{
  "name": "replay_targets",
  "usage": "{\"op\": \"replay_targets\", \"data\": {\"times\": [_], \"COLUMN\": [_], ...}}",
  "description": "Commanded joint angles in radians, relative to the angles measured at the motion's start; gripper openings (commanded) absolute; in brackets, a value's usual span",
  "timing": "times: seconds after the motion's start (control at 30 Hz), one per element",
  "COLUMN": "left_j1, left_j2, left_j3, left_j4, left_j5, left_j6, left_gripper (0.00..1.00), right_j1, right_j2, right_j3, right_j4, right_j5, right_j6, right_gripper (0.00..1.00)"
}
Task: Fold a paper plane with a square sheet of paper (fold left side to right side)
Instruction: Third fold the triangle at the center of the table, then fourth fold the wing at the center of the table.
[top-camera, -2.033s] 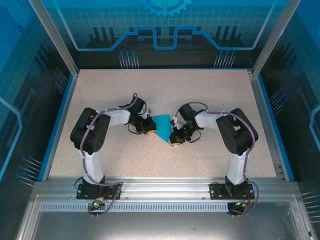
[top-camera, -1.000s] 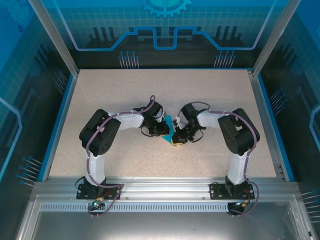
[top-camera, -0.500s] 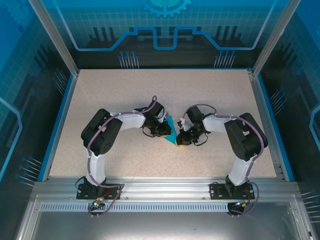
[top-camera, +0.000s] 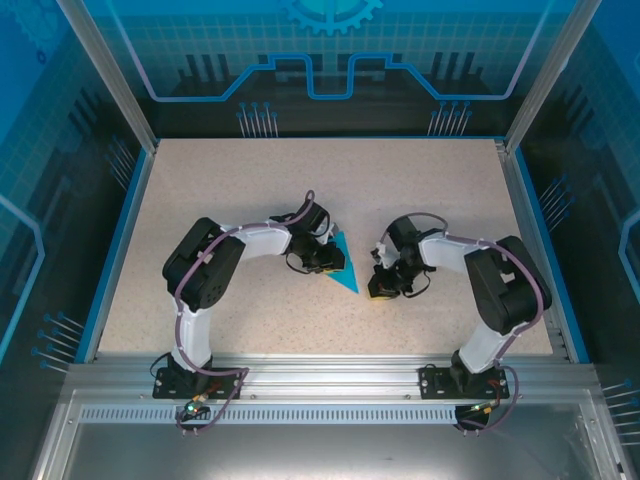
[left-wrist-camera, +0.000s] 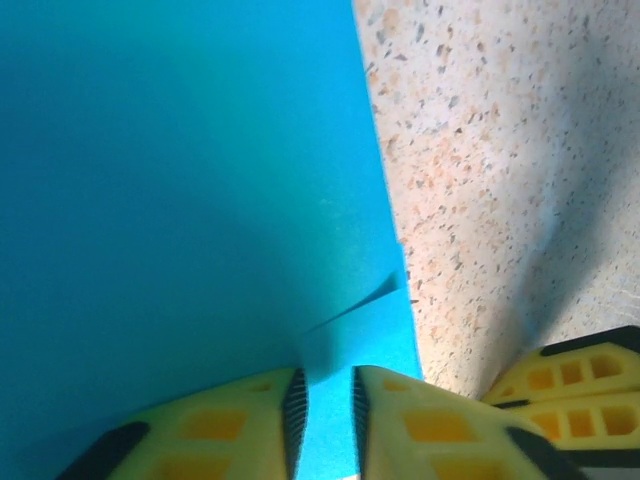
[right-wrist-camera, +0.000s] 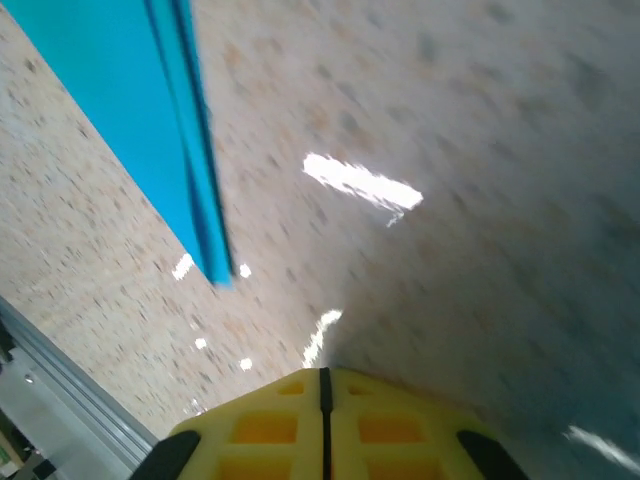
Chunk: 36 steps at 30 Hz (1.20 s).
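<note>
Top view: blue paper (top-camera: 345, 270), its 9 o'clock side hidden under the left hand (top-camera: 324, 260); creases too small to read.
Left wrist view: paper runs off frame at 12 and 9 o'clock. Fingers (left-wrist-camera: 240, 420) cut off at 6 o'clock; whether they pinch a layer is unclear.
Right wrist view: worktop (right-wrist-camera: 480, 150) blurred; paper cut off at 11 o'clock.

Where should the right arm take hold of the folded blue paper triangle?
I'd grip the folded bright blue paper triangle at its right-hand edge, coming in low from the right. It lies flat on the speckled table with the left gripper on its left side, so that edge is free, and its layered fold offers the jaws a lip to slide under.
</note>
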Motion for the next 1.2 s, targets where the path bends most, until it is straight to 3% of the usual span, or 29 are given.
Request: {"op": "replay_targets", "data": {"times": [0.0,0.2,0.33,0.57,0.7,0.8,1.07,1.17], "left_j1": [0.021,0.063,0.11,0.163,0.167,0.168,0.168,0.166], "left_j2": [-0.047,-0.206,-0.3,-0.329,-0.32,-0.307,-0.28,-0.269], "left_j3": [0.02,0.006,-0.096,-0.255,-0.273,-0.271,-0.266,-0.267], "left_j4": [-0.088,-0.097,-0.064,0.023,0.039,0.045,0.063,0.085], "left_j5": [-0.06,-0.042,-0.052,-0.045,-0.053,-0.053,-0.031,-0.014], "left_j6": [0.03,0.021,-0.015,-0.084,-0.095,-0.099,-0.11,-0.122], "left_gripper": [0.35,0.55,0.65,0.69,0.7,0.71,0.72,0.72], "right_j1": [-0.028,-0.009,0.03,0.073,0.1,0.111,0.097,0.086], "right_j2": [-0.074,-0.06,0.013,0.101,0.164,0.204,0.203,0.191], "right_j3": [0.026,0.107,0.19,0.278,0.324,0.343,0.329,0.323], "right_j4": [-0.103,-0.004,0.037,0.117,0.112,0.108,0.115,0.12], "right_j5": [0.056,0.015,0.02,-0.065,-0.081,-0.078,-0.049,-0.056], "right_j6": [-0.032,-0.046,-0.071,-0.135,-0.14,-0.137,-0.138,-0.141], "right_gripper": [0.15,0.34,0.43,0.54,0.54,0.49,0.11,0.07]}}
